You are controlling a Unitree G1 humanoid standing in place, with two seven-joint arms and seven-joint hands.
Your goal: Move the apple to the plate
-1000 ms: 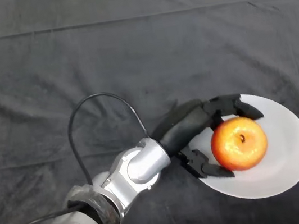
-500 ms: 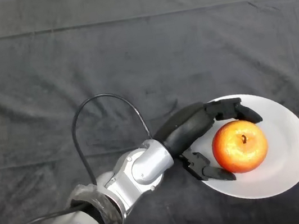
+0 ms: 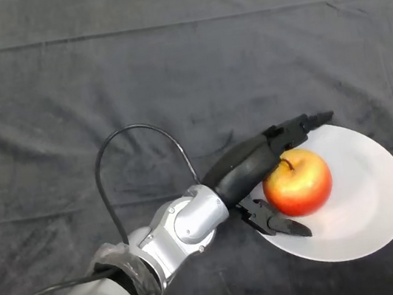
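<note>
A red and yellow apple [image 3: 298, 181] lies on its side on the white plate [image 3: 370, 202] at the lower right, near the plate's left part. My left hand [image 3: 249, 170] is right beside the apple on its left. Its fingers [image 3: 298, 126] are stretched straight out over the plate's far rim, above the apple. The thumb [image 3: 280, 224] lies just below the apple, over the plate's near left rim. The hand is open and no longer grips the apple, though it sits very close to it.
The dark cloth [image 3: 98, 95] covers the whole table. My silver-grey arm [image 3: 173, 233] comes in from the lower left.
The fingers have uncurled from the apple and straightened. The apple has rolled left on the plate, toward the palm, and tipped so its stem points up-left.
</note>
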